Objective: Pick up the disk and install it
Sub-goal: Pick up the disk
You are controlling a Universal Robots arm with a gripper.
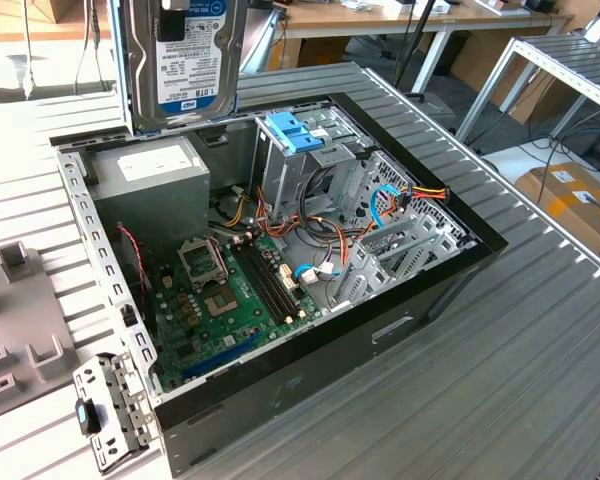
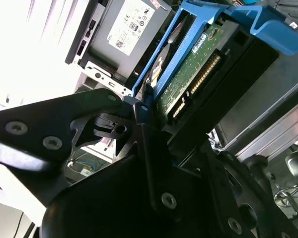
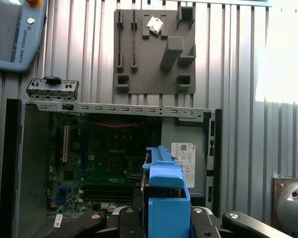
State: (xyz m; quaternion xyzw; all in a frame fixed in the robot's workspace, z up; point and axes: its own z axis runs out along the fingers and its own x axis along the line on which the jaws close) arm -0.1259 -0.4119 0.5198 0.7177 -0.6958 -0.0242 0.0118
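The ribbed grey metal desk point(image 1: 520, 340) carries an open black computer case point(image 1: 310, 375) with a silver metal drive cage point(image 1: 277, 175) inside. Above the case hangs the flat silver disk with blue side rails point(image 1: 185, 60), the black hand point(image 3: 164, 213) clamped on it. I judge squareness matters: keep rails parallel to the cage, descend slowly.

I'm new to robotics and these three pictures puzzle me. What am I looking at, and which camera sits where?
One robot arm is working on an open computer case lying on a slatted metal table. The exterior view comes from a camera off the arm; both wrist views ride on the arm, near its claw. The claw holds the disk, a hard drive with blue side rails, in the air above the case. A grey tray lies beside the case.
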